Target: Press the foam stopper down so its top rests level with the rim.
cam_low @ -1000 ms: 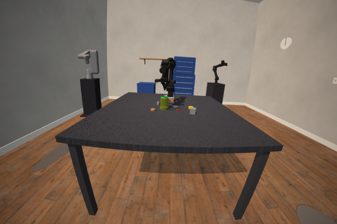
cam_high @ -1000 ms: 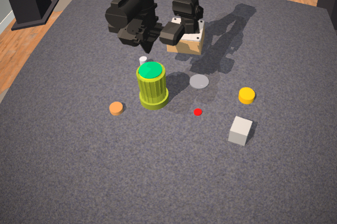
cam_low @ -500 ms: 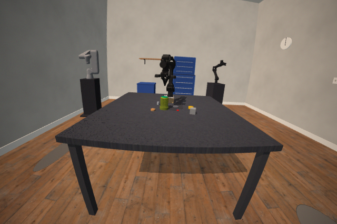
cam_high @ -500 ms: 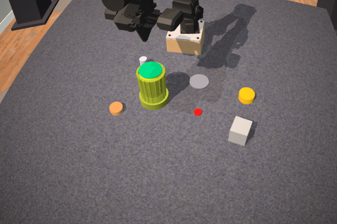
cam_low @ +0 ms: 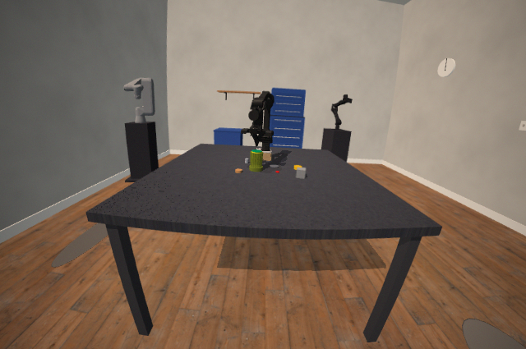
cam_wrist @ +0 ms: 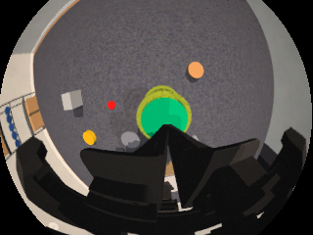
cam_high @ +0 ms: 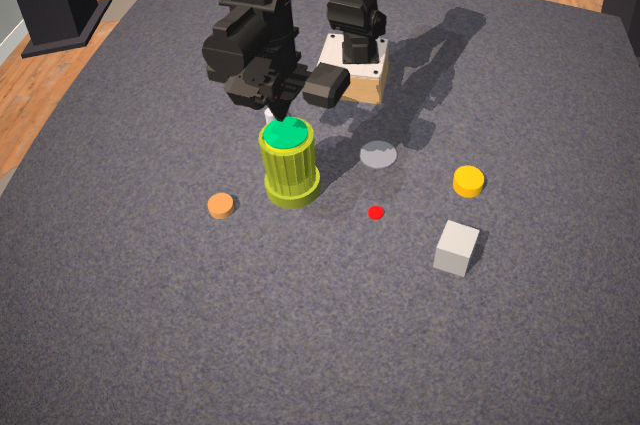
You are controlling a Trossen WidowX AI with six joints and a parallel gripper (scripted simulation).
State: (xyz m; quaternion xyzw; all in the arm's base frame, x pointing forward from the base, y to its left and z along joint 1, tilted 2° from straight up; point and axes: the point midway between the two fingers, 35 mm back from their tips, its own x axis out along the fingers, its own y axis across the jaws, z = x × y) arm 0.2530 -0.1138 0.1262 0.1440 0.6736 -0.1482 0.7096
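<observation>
One pincer point(cam_high: 279, 118), its fingers together and holding nothing, hung at the far edge of the green foam stopper point(cam_high: 285, 134) in the upright yellow-green jar point(cam_high: 290, 169)

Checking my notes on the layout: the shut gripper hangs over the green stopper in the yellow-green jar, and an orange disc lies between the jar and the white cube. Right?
Not quite. The shut gripper is over the green stopper in the yellow-green jar, but the top view shows a small red disc between jar and white cube. The orange disc lies on the jar's other side.

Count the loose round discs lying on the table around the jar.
4: orange disc left of the jar, grey disc right of it, small red disc, thick yellow disc far right. Others may be hidden behind the arm.
</observation>
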